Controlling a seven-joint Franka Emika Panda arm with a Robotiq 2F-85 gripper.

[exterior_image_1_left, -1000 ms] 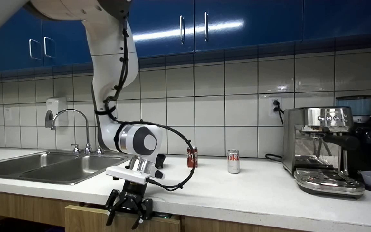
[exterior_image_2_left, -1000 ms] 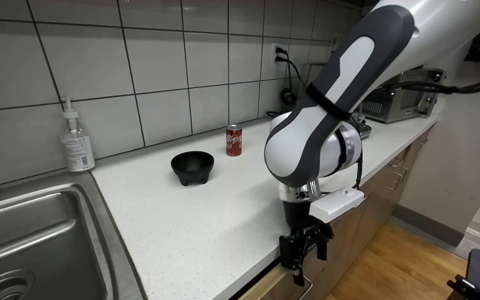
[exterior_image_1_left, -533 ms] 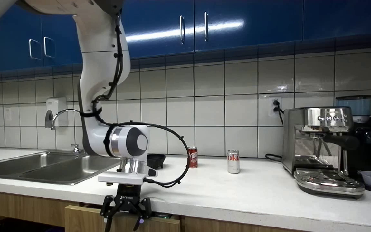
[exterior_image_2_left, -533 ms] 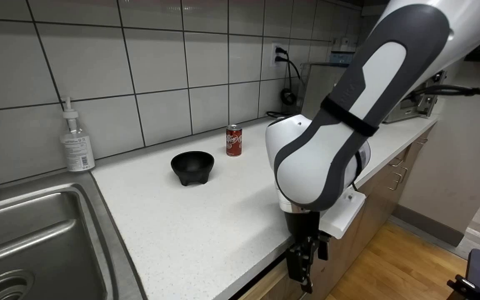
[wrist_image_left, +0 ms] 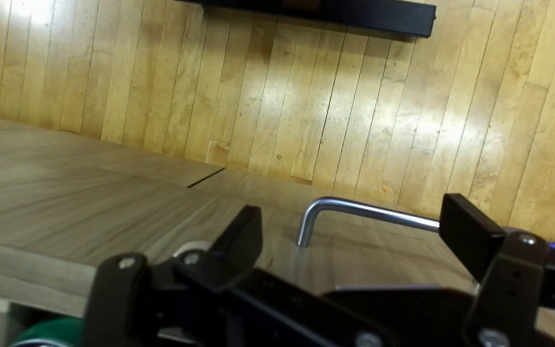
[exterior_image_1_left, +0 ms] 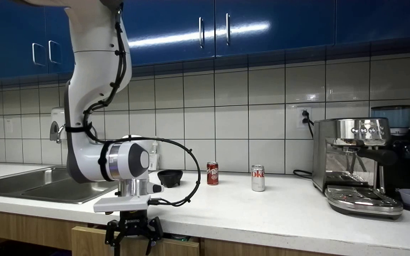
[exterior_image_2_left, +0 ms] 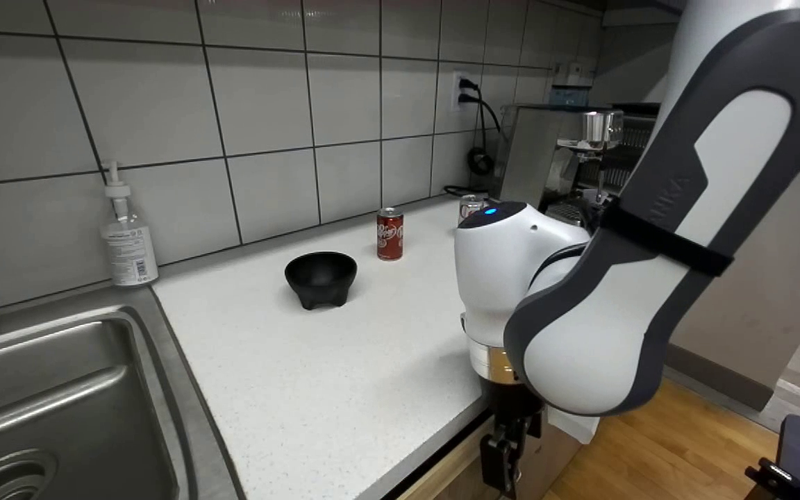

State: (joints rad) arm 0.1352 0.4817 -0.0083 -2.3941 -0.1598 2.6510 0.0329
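My gripper (exterior_image_1_left: pixel 133 247) is open and empty, pointing down at the counter's front edge, by a partly open wooden drawer (exterior_image_1_left: pixel 180 248). In the wrist view the fingers of my gripper (wrist_image_left: pixel 354 221) are spread wide over the drawer front (wrist_image_left: pixel 123 197). A metal bar handle (wrist_image_left: pixel 374 209) shows between them. The right finger hides the handle's far end; I cannot tell whether they touch. A green round object (wrist_image_left: pixel 48 333) lies inside the drawer. In an exterior view my gripper (exterior_image_2_left: pixel 502 465) is partly hidden by the arm, beside the drawer's top edge (exterior_image_2_left: pixel 452 465).
On the white counter (exterior_image_1_left: pixel 226 206) stand a black bowl (exterior_image_2_left: pixel 321 278), a red can (exterior_image_2_left: pixel 390 235), a silver can (exterior_image_1_left: pixel 258 177) and a coffee machine (exterior_image_1_left: pixel 354 156). A sink (exterior_image_2_left: pixel 60 389) and a soap bottle (exterior_image_2_left: pixel 129 243) are at one side. A black bar-shaped object (wrist_image_left: pixel 354 12) is on the floor.
The arm and gripper have moved left in an exterior view, and the gripper has become more upright and a little lower. It stays open. The drawer and counter objects have not moved.
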